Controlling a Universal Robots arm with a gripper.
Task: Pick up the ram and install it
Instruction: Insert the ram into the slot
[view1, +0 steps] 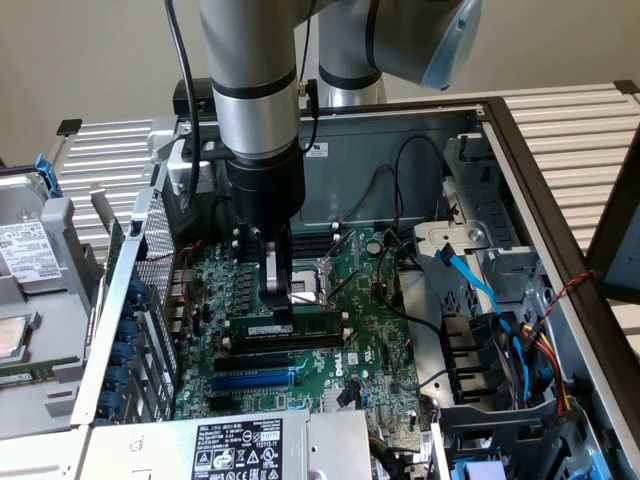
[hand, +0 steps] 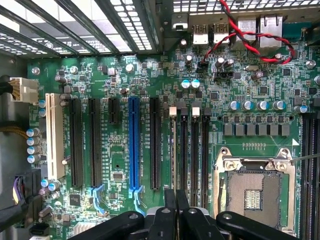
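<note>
The ram (view1: 300, 326), a long dark stick with a small white label, stands on edge in a memory slot on the green motherboard (view1: 380, 350) inside the open computer case. My gripper (view1: 278, 308) comes straight down onto the stick's middle, its fingers shut on the top edge. In the wrist view the ram (hand: 172, 150) runs edge-on as a thin line out from between the closed black fingertips (hand: 170, 205) of the gripper (hand: 176, 200), beside empty black memory slots (hand: 194, 150).
A bare CPU socket (view1: 325, 275) with a metal frame (hand: 255, 187) lies just beyond the ram. Empty black slots (view1: 280, 356) and a blue slot (view1: 255, 380) lie in front. Cables (view1: 470, 270), drive bays and the power supply (view1: 235, 450) crowd the case edges.
</note>
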